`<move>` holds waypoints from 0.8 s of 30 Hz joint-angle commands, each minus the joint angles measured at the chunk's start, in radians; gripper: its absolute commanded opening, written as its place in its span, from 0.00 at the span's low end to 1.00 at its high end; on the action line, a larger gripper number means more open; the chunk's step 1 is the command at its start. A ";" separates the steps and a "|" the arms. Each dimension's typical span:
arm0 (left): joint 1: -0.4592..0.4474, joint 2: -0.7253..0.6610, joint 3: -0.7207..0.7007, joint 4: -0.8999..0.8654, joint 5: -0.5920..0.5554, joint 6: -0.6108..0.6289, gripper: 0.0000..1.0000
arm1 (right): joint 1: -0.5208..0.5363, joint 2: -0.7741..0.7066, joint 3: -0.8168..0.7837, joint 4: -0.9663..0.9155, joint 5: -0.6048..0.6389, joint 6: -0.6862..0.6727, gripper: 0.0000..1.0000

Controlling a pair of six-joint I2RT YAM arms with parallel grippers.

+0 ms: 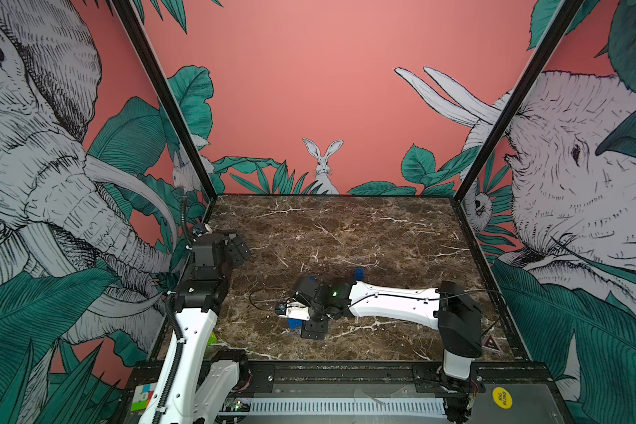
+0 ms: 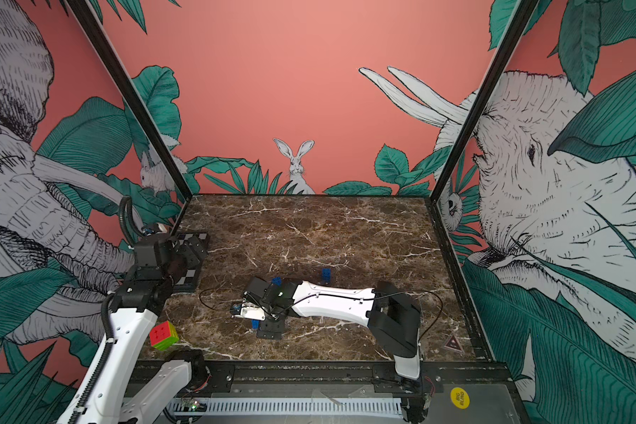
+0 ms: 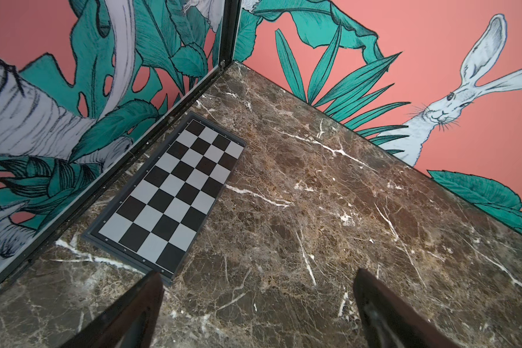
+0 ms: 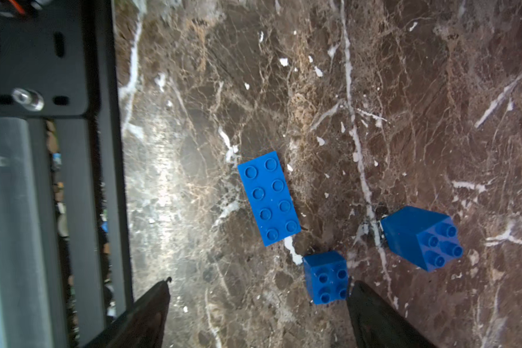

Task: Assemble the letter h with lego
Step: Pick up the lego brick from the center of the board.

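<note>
The right tool hangs low over the surface, its jaws spread wide and gripping nothing. The long brick lies flat with its studs up and serves as the anchor here. Just off one of its short ends sits the small square brick, standing upright so the studs face up. It is inside the jaw gap, close against one finger; I cannot tell whether they touch. A taller upright brick rests further out on that same side of the long brick, outside the jaws.

I judge the wide stance is meant to straddle the small brick for a pick. Because that brick is upright, it would likely need no turning before it can press onto studs.

In a top view a further brick stands upright beyond the long brick, past the arm. No h shape is visible yet.

The left tool is spread and empty, well away from the long brick and near the chessboard, probably to stay clear.
</note>
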 commanded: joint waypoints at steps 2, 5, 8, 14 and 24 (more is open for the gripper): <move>0.002 -0.037 -0.016 -0.013 -0.045 0.015 1.00 | 0.007 0.047 0.030 0.068 0.028 -0.105 0.89; 0.002 -0.042 -0.023 -0.007 -0.050 0.017 0.99 | 0.008 0.077 0.053 0.082 -0.010 -0.134 0.87; 0.002 -0.040 -0.026 -0.004 -0.052 0.016 0.99 | 0.008 0.107 0.069 0.078 -0.007 -0.162 0.84; 0.002 -0.039 -0.030 0.003 -0.057 0.014 0.99 | 0.015 0.156 0.096 0.063 -0.014 -0.201 0.77; 0.002 -0.034 -0.034 0.011 -0.056 0.011 0.99 | 0.028 0.211 0.113 0.035 0.016 -0.233 0.70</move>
